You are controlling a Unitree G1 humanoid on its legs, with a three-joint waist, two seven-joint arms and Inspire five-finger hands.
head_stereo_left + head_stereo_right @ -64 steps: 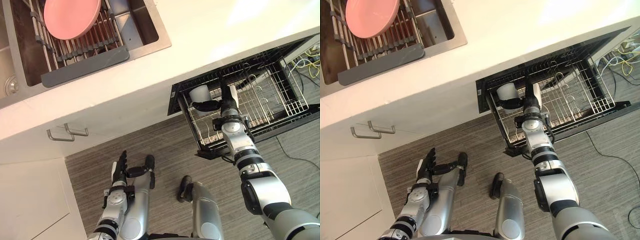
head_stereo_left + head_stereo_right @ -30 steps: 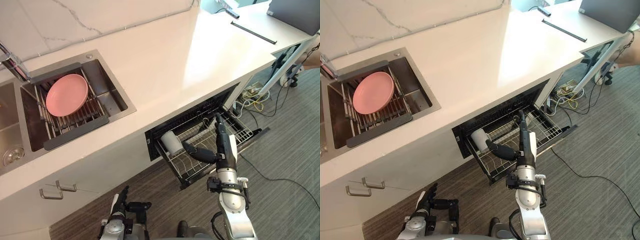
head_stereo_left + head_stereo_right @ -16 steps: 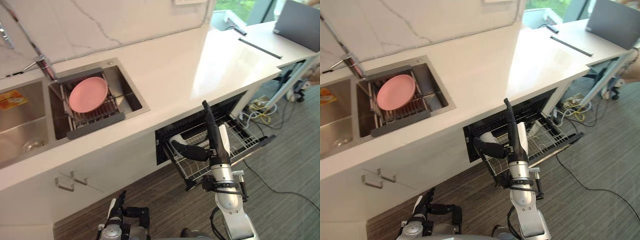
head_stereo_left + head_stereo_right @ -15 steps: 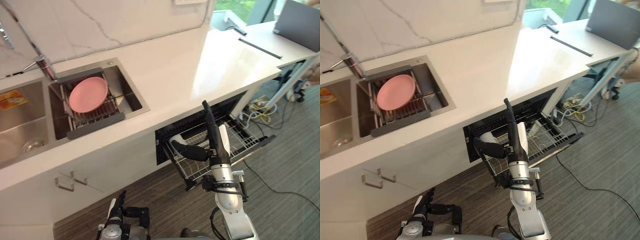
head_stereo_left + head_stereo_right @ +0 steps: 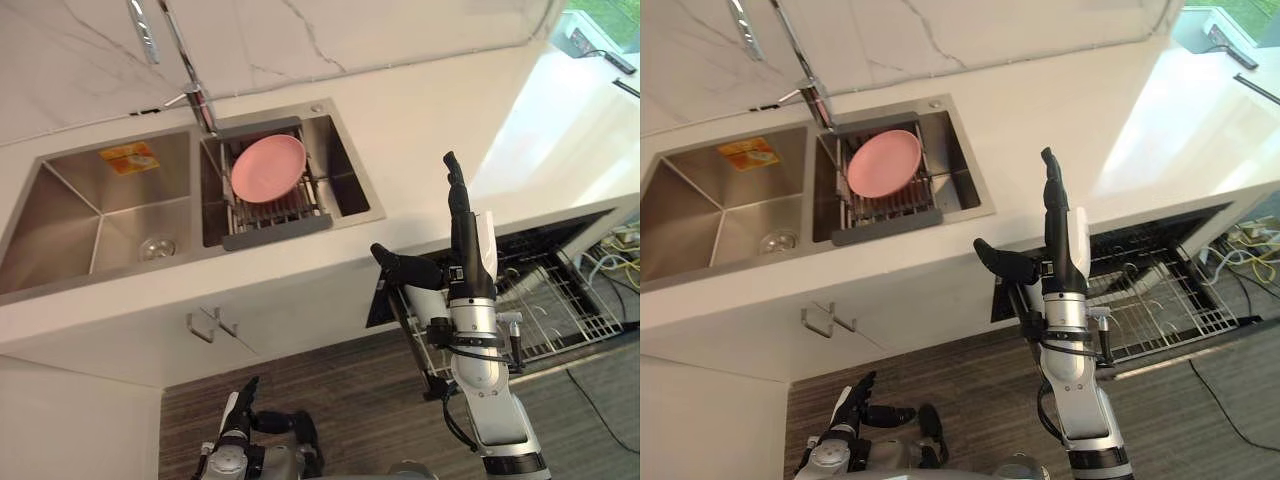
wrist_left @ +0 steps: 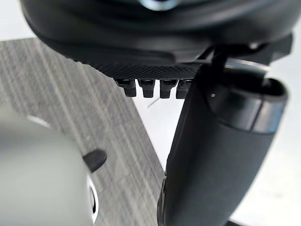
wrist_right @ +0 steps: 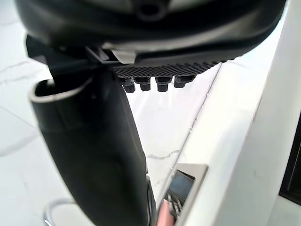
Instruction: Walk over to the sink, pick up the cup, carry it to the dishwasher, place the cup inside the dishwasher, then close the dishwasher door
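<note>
The right hand, upright with fingers straight and empty, stands before the tabletop edge. Behind it the dishwasher rack stands pulled out; the arm hides part of it, so the cup's place cannot be told. A pink plate lies in the sink. The left hand hangs relaxed.

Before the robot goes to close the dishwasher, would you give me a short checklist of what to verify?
1. Right hand empty: ok, fingers straight, raised in front of the counter.
2. Cup in the rack: cannot tell, the arm covers that end.
3. Rack pushed in: not ok, it stands pulled out of the dishwasher.
4. Left hand out of the way: ok, hangs low, open.
5. Cables clear of the rack: cannot tell.
</note>
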